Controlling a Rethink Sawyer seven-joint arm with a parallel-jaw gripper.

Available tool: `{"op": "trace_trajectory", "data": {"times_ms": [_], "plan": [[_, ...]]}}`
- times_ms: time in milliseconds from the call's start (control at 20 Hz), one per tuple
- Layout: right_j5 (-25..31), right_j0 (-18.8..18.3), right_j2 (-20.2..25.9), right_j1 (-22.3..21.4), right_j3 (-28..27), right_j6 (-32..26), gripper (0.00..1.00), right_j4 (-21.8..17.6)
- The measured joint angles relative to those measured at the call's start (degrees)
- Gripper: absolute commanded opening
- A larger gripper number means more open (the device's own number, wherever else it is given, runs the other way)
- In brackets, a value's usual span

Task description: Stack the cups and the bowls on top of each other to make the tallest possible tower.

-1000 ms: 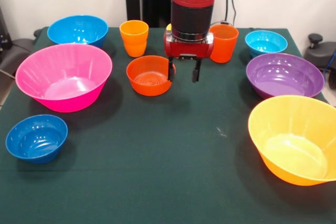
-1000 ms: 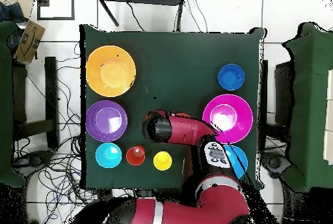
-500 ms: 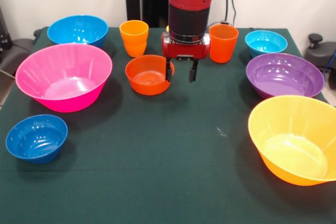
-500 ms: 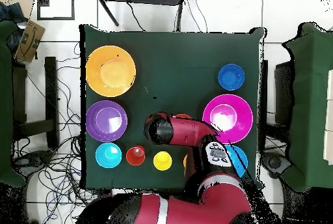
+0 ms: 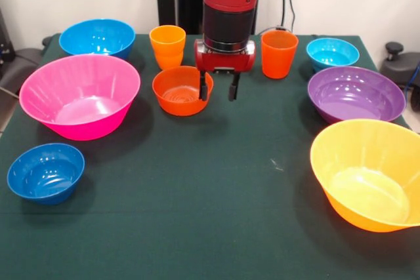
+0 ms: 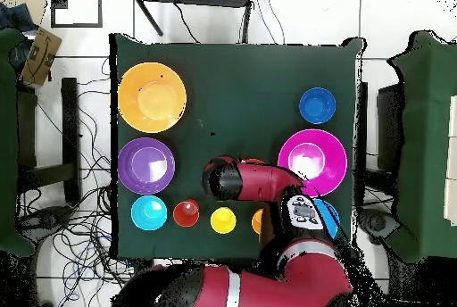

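My gripper [image 5: 218,90] hangs open just above the table. Its left finger is at the right rim of the small orange-red bowl [image 5: 180,90]. In the overhead view the arm hides the gripper and most of that bowl. The light orange cup [image 5: 167,46] stands behind the bowl and the red-orange cup [image 5: 279,54] to the arm's right. The arm hides the yellow cup in the front view; it shows in the overhead view [image 6: 223,220]. The cyan bowl [image 5: 332,52] and the dark blue bowl [image 5: 46,172] stand apart. Nothing is stacked.
The pink bowl [image 5: 79,95] and the medium blue bowl [image 5: 97,36] stand at the left. The purple bowl [image 5: 356,93] and the large yellow-orange bowl [image 5: 367,172] stand at the right. The table [image 5: 210,214] has green cloth at the middle and front.
My gripper has moved left and a little back over the table. The small orange-red bowl has slid left with it. The finger gap is the same.
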Motion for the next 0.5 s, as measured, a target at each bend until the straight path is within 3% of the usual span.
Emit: {"op": "trace_trajectory", "data": {"times_ms": [500], "plan": [[0.01, -3.91, 3.18, -0.30, 0.02, 0.00, 1.00, -1.08]]}}
